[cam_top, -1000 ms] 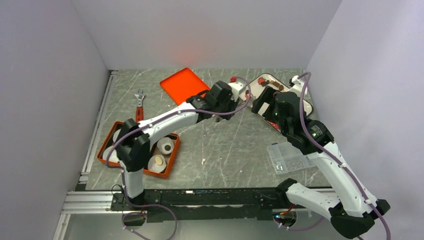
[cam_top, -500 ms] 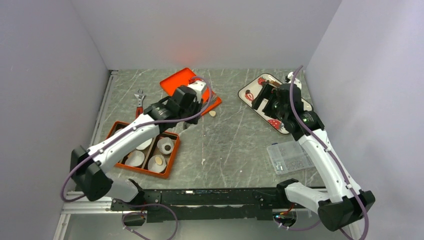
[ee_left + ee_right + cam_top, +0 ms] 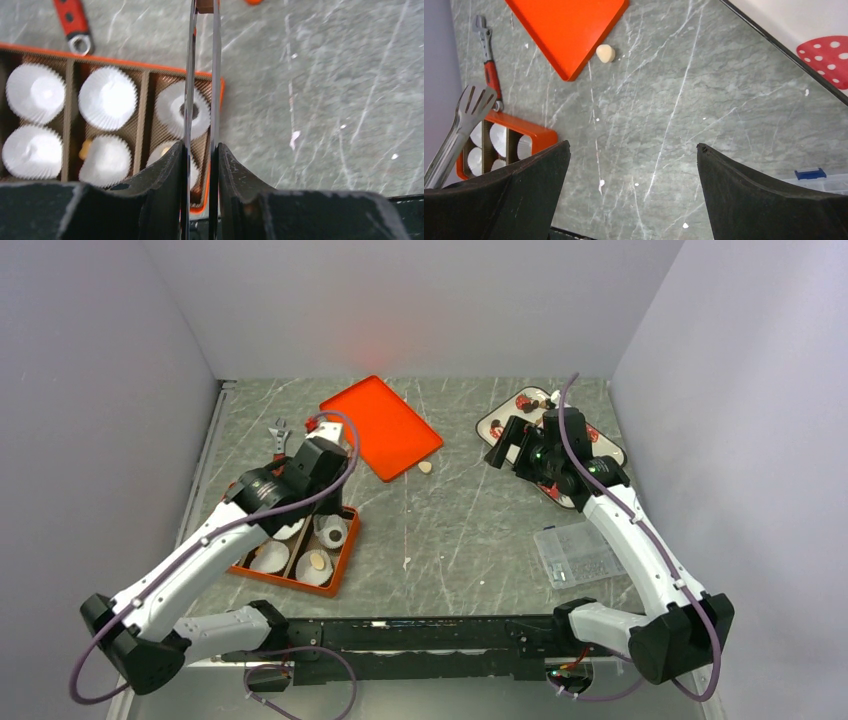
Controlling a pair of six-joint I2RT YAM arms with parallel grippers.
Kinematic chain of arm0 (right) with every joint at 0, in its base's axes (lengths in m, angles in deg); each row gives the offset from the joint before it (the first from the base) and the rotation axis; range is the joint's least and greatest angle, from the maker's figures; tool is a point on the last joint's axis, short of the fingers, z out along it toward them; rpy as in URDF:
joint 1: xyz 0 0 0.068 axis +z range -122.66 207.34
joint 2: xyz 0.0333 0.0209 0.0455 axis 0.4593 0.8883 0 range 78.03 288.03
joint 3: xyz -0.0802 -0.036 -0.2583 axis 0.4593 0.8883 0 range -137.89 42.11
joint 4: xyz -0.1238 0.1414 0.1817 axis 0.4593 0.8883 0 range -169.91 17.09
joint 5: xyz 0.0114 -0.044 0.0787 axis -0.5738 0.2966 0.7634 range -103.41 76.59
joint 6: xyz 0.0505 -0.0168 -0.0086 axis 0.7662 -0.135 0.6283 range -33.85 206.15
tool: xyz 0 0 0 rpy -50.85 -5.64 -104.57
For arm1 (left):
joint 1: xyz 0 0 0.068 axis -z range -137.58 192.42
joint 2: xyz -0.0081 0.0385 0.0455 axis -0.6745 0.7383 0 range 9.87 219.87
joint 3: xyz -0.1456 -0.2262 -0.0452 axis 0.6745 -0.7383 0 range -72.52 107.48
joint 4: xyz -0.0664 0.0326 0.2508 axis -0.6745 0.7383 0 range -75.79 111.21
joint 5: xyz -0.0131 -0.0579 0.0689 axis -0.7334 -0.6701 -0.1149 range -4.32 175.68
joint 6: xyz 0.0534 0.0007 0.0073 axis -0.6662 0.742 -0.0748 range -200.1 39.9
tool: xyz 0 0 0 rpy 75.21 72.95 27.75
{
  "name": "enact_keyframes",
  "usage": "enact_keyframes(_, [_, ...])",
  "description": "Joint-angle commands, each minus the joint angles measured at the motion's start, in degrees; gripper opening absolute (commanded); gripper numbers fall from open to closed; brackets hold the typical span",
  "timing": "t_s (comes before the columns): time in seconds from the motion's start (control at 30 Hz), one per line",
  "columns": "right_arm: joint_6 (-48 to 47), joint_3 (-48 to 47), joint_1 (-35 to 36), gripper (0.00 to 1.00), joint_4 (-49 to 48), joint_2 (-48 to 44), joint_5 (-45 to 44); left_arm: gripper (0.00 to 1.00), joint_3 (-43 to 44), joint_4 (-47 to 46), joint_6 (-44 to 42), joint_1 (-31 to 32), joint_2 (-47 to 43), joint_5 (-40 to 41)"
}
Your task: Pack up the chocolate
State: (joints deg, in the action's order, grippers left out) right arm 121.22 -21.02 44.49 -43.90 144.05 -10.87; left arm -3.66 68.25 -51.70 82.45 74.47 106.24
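My left gripper point(image 3: 322, 468) point(image 3: 201, 148) is shut on metal tongs point(image 3: 202, 75). The tongs pinch a small brown chocolate point(image 3: 205, 5) at their tip. They hang over the right column of the orange box point(image 3: 342, 558) point(image 3: 220, 90), which holds white paper cups point(image 3: 107, 98). One cup holds a tan chocolate point(image 3: 318, 562). Another tan chocolate point(image 3: 426, 467) point(image 3: 605, 53) lies loose on the table by the orange lid. My right gripper point(image 3: 503, 447) point(image 3: 633, 150) is open and empty, above the table at the left end of the white strawberry tray point(image 3: 612, 448) point(image 3: 824, 55). The tong tips point(image 3: 472, 101) show in the right wrist view.
A flat orange lid point(image 3: 380, 425) point(image 3: 569, 30) lies at the back middle. A red-handled wrench point(image 3: 279, 445) point(image 3: 75, 25) lies behind the orange box. A clear plastic case point(image 3: 580, 552) sits at the right front. Grey walls close in left, right and back.
My left arm has swung from the strawberry tray leftward to over the orange box, carrying the tongs. My right arm has moved lower, its gripper now at the tray's left end.
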Motion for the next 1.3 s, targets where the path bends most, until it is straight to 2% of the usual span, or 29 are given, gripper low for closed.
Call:
enact_keyframes(0.0, [-1.36,-0.47,0.08,1.0,-2.58,0.33,2.81,0.15,-0.23,10.74,8.55,-0.24,-4.68,6.06])
enact_keyframes(0.47, [-1.67,0.28,0.25,1.0,-2.95,0.38,3.93,0.16,-4.88,29.31,25.53,-0.26,-11.91,10.95])
enact_keyframes(0.73, [-1.61,0.3,0.34,1.0,-3.4,0.86,4.4,0.19,-7.74,27.49,25.42,-2.11,-12.47,10.69])
enact_keyframes(0.97, [-1.54,-0.05,0.35,1.0,-3.43,1.19,4.4,0.2,-10.35,20.16,19.02,-7.89,-13.17,8.4])
enact_keyframes(1.27, [-1.44,-0.06,0.34,1.0,-3.54,0.98,4.66,0.21,-13.35,12.18,13.5,-11.29,-10.83,4.41])
